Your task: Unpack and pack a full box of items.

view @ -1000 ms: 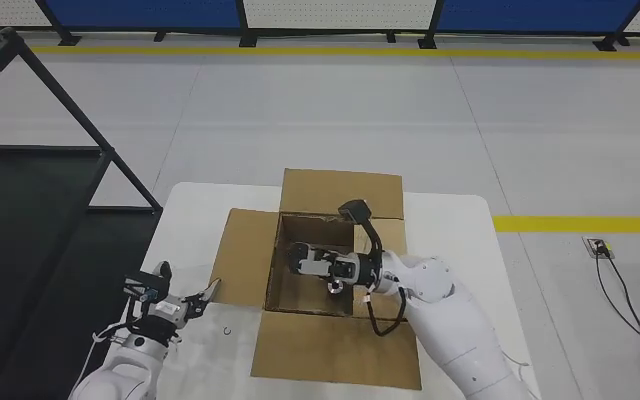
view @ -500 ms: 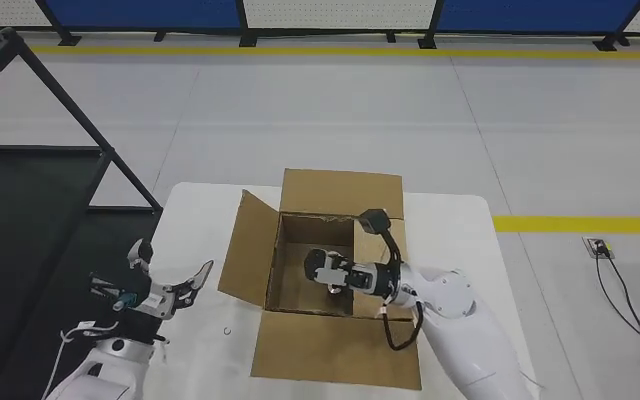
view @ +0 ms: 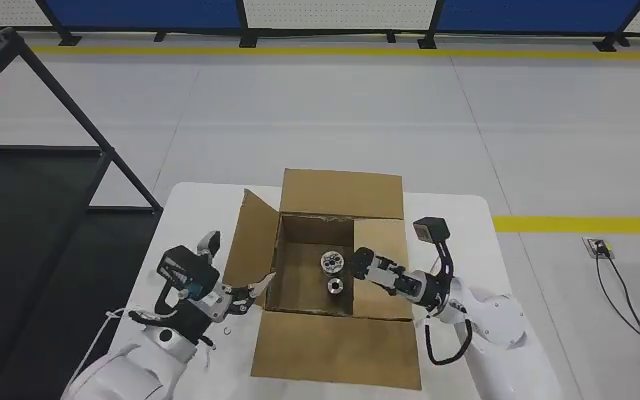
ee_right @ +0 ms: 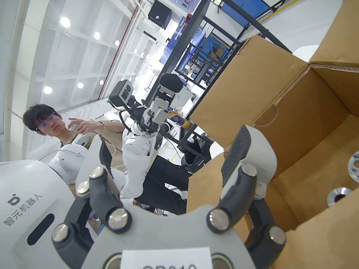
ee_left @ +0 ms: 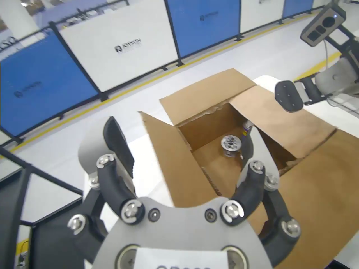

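An open cardboard box (view: pixel 300 300) sits in the middle of the white surface (view: pixel 190 210), in the lower centre of the top view. Its far flap (view: pixel 342 192) lies flat toward the top of the frame. The near flap (view: pixel 335 355) is spread toward the bottom edge, and the left flap (view: pixel 252 235) stands tilted up. On the box floor lie two metal parts, well apart from the walls. A spool (view: pixel 331 262) lies farther back, and a smaller ring (view: pixel 334 287) lies just in front of it, the two close but apart. The right hand (view: pixel 361 263) is at the box's right inner edge, just right of the spool and ring, with its arm running off toward the lower right of the frame. Its jaws are spread wide and grip nothing, and both parts lie beyond its fingertips. The left hand (view: pixel 237 263) is at the left of the box, in the lower left of the frame. Its jaws are also spread wide and empty. One finger is out over the bare surface and the other is near the box's near-left corner, so the raised flap falls between them. Whether either finger touches the cardboard cannot be told.
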Available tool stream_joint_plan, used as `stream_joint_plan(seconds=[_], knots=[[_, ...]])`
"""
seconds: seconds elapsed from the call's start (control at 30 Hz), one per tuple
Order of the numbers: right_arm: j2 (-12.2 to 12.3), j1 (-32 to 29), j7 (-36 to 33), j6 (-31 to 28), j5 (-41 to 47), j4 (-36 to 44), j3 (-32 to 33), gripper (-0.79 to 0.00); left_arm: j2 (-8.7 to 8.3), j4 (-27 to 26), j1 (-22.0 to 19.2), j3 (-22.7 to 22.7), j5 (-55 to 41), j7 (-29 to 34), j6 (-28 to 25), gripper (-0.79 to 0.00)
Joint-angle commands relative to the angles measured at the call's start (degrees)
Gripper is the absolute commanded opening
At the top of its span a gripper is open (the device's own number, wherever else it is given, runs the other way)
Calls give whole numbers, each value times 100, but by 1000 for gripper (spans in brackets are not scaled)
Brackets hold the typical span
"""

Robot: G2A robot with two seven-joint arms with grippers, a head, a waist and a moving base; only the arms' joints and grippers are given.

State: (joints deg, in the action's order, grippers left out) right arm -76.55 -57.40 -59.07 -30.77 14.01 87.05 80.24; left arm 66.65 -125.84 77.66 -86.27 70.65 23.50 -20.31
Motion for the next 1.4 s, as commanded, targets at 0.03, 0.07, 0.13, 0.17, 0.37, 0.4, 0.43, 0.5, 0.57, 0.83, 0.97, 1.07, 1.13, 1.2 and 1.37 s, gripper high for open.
stream_joint_plan(seconds=[0.03, 0.07, 0.13, 0.17, 0.37, 0.4, 0.43, 0.5, 0.57, 0.83, 0.97, 1.07, 1.13, 1.2, 1.37], knots=[[45, -239, 111, -101, 86, 36, 175, 0, 25, 293, -554, 506, -396, 602, -159, 0], [56, -322, 151, -157, 122, 53, 214, 0, 35, 380, -718, 646, -495, 766, -170, 0], [81, -501, 250, -305, 197, 91, 317, 0, 60, 561, -1018, 950, -627, 1046, -181, 0], [93, -588, 301, -368, 219, 119, 363, 0, 75, 659, -1155, 1080, -695, 1171, -143, 0], [137, -1036, 870, -372, 157, 295, 560, 0, 166, 1352, -1932, 1649, -1458, 2270, 249, 0], [137, -1036, 870, -372, 157, 295, 560, 0, 166, 1352, -1932, 1649, -1458, 2270, 249, 0], [137, -1036, 870, -372, 157, 295, 560, 0, 166, 1352, -1932, 1649, -1458, 2270, 249, 0], [137, -1036, 870, -372, 157, 295, 560, 0, 166, 1352, -1932, 1649, -1458, 2270, 249, 0], [137, -1036, 870, -372, 157, 295, 560, 0, 166, 1352, -1932, 1649, -1458, 2270, 249, 0], [165, -1108, 1009, -364, 254, 368, 540, 0, 187, 2082, -2094, 1711, -1685, 2173, 352, 0], [195, -1142, 985, -435, 369, 284, 564, 0, 208, 2411, -2295, 1802, -1826, 2263, 404, 0], [214, -1159, 1003, -488, 418, 238, 570, 0, 217, 2614, -2369, 1816, -2023, 2325, 452, 0], [226, -1173, 1018, -517, 452, 227, 571, 0, 222, 2761, -2442, 1824, -2132, 2387, 475, 0], [238, -1185, 1033, -539, 466, 232, 571, 0, 237, 2953, -2518, 1838, -2426, 2414, 478, 0], [265, -1198, 1089, -548, 474, 244, 555, 0, 280, 3523, -2801, 1887, -3485, 2609, 244, 0]])
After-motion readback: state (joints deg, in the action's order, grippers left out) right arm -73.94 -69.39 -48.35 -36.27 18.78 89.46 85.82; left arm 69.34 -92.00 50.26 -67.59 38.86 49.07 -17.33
